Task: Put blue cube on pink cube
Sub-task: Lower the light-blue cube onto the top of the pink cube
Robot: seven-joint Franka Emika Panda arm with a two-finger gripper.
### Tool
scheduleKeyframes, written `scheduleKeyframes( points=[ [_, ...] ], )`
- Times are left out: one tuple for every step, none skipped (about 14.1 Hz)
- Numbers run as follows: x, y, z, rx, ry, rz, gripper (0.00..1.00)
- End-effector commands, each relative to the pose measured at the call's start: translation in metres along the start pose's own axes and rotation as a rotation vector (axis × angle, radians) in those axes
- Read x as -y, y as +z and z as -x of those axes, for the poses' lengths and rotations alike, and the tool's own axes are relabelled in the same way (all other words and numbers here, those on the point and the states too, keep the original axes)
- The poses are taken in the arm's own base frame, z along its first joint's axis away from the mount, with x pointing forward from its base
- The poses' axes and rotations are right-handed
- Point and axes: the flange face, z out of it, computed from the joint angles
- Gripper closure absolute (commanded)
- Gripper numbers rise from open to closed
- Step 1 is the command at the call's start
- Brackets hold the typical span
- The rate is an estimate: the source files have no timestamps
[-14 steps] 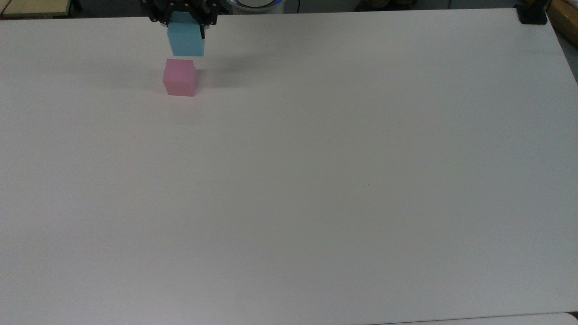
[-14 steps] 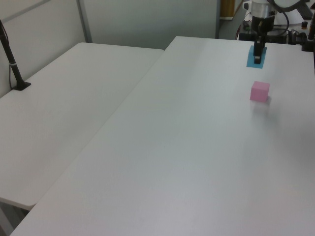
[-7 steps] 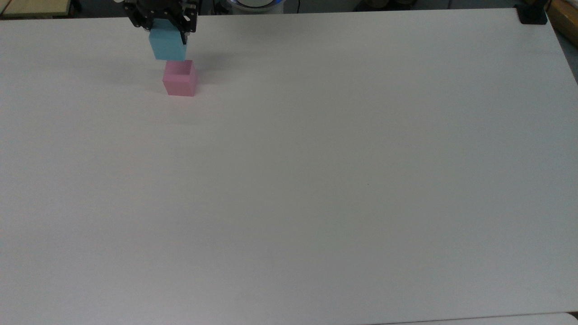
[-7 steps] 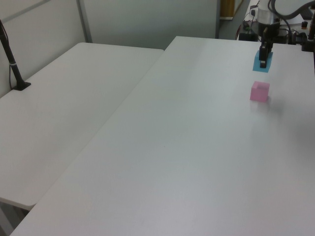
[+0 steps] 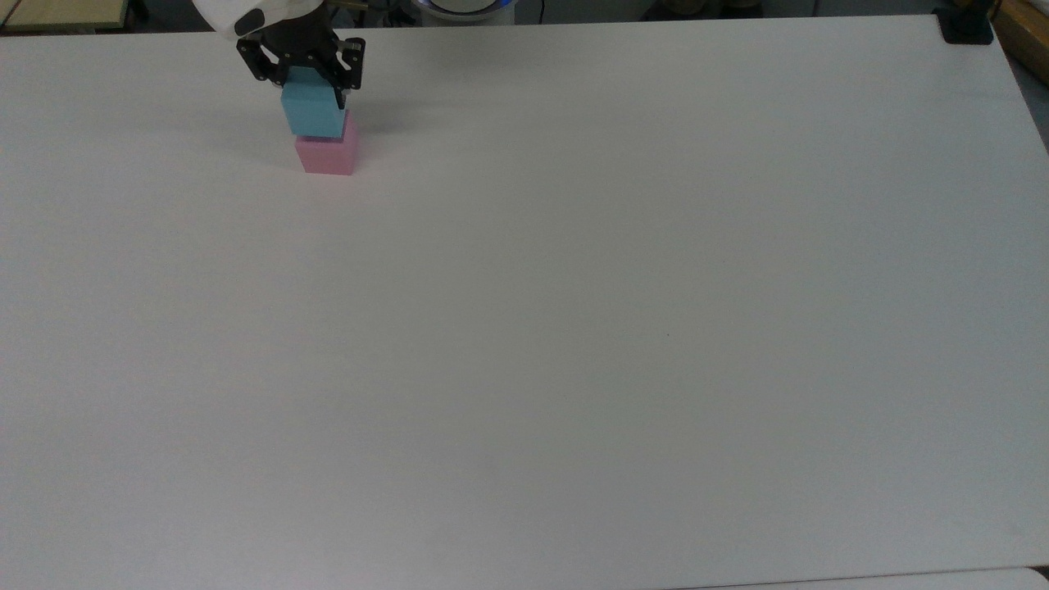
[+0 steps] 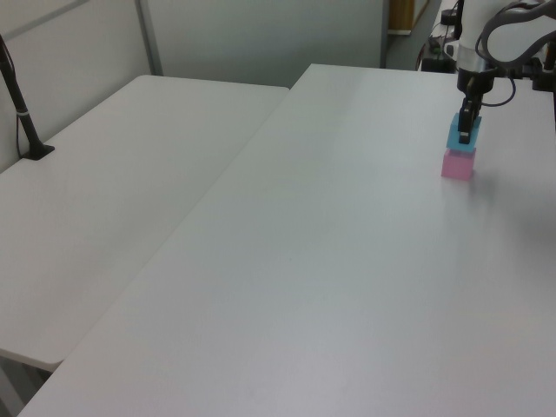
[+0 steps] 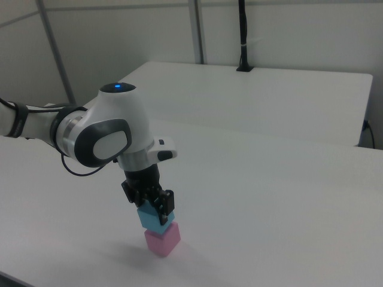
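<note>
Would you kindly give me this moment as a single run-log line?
phase: placing | claw: shut on blue cube | blue cube: held just above pink cube, slightly offset | table: white | release: not yet done

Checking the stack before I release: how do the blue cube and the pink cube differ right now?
The blue cube is just above, between the fingers of the gripper; the pink cube sits below on the table, free of the gripper. In the top view the blue cube sits slightly toward the top view's left of the pink cube. Both look about the same size, plain and matte.
</note>
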Motion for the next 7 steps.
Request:
scheduleKeyframes(
  points=[
    [-0.0029,0.0089,-0.0002,-0.005,-0.021,0.011,0.86],
    [-0.0029,0.0118,-0.0005,0.001,-0.022,0.009,0.86],
    [-0.0021,0.0125,-0.0008,0.002,-0.023,0.009,0.86],
    [-0.0030,0.0125,-0.0013,0.001,-0.022,0.009,0.81],
    [-0.0023,0.0124,-0.0015,0.001,-0.023,0.009,0.67],
    [-0.0030,0.0125,-0.0013,0.001,-0.022,0.009,0.48],
    [-0.0024,0.0118,-0.0019,-0.001,-0.023,0.009,0.21]
  ],
)
